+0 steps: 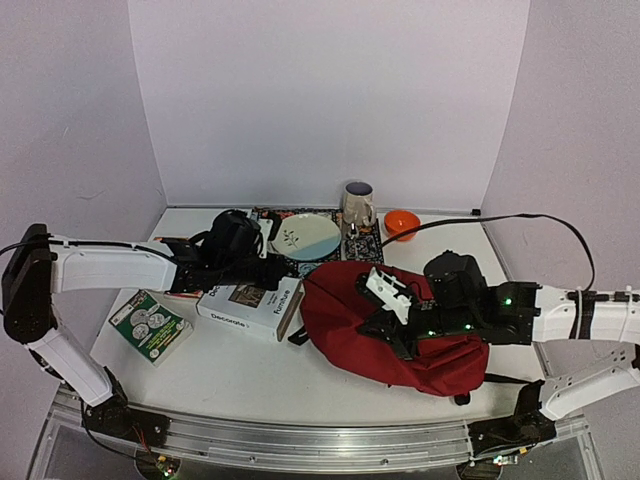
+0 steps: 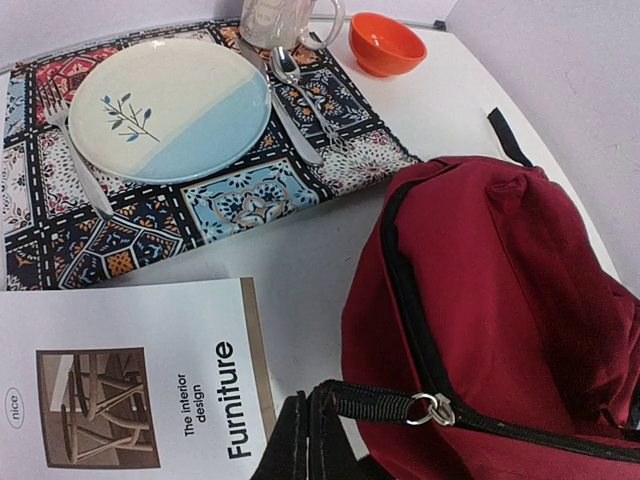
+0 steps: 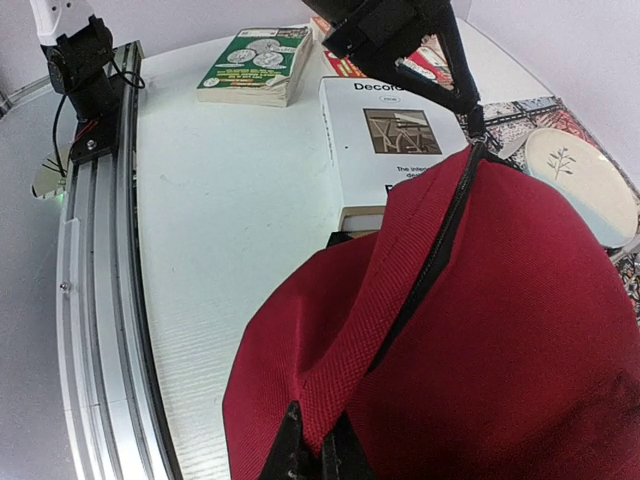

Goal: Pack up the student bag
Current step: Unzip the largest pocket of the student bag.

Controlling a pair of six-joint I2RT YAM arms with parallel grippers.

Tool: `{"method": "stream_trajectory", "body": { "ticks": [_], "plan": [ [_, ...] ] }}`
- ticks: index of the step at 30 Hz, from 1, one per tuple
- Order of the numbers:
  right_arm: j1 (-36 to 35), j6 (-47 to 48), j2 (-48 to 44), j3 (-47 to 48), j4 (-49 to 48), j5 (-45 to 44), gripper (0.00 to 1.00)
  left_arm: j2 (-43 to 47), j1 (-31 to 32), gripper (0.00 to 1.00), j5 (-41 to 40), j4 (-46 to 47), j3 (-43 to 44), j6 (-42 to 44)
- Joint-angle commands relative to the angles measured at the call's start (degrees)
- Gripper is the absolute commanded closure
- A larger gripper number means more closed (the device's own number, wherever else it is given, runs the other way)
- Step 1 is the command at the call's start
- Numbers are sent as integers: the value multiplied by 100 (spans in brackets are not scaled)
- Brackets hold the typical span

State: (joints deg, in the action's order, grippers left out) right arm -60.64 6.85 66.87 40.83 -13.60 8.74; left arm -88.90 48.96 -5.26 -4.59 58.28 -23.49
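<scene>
Right gripper [image 3: 312,450] sits at the very bottom of your right wrist view. Its fingers are pressed together on a raised fold of red fabric on the student bag [image 1: 335,315], right beside the black zipper line. Your left gripper [image 2: 305,440] is clamped too, pinching the black strap of the zipper pull [image 2: 370,400] at the bottom of the left wrist view, with the metal ring just right of the fingers.

From the top camera, the bag lies on the table [image 1: 240,370], lower right of centre, with your right arm reaching over it. Just left of it is the white Furniture book [image 1: 250,305], and further left a green book [image 1: 150,325]. At upper centre there's a patterned placemat [image 2: 250,200] with a plate [image 1: 305,235] and a mug [image 1: 358,203] on it. An orange bowl [image 1: 402,222] sits just beside the mat.
</scene>
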Motion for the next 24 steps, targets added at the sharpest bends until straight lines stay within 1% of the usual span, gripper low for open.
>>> {"method": "stream_trajectory", "body": {
  "ticks": [1, 2, 3, 4, 6, 8, 10, 13, 15, 19, 20, 24],
  "plan": [
    [-81, 18, -503, -133, 393, 190, 96, -175, -375, 100, -108, 228, 153, 169],
    [-79, -107, -464, -103, 393, 97, 91, -130, -353, 100, 105, 298, 117, 169],
    [-79, -208, -407, -6, 405, 22, 83, -53, -276, 100, 259, 353, 83, 175],
    [-80, -315, -280, 167, 433, 97, 75, 23, -122, 100, 273, 404, 38, 203],
    [-79, -502, -36, 452, 410, 292, 65, 138, 149, 100, 270, 433, 5, 274],
    [-86, -637, 201, 684, 260, 232, 53, 191, 385, 100, 333, 441, -15, 198],
    [-82, -884, 427, 904, 202, -45, 47, 248, 467, 100, 481, 434, -93, 11],
    [-80, -1304, 985, 1366, 199, -459, 42, 410, 589, 100, 507, 641, -283, -173],
    [-81, -1636, 1400, 1615, 174, -660, 38, 542, 620, 100, 714, 705, -395, -267],
    [-84, -2327, 1974, 1899, 28, -1202, 36, 848, 651, 100, 804, 776, -534, -360],
    [-81, -2524, 2097, 1990, 3, -1271, 36, 902, 655, 100, 838, 781, -549, -373],
    [-106, -2794, 2472, 2111, -238, -1334, 35, 1026, 667, 100, 999, 822, -579, -404]
  ]
}}
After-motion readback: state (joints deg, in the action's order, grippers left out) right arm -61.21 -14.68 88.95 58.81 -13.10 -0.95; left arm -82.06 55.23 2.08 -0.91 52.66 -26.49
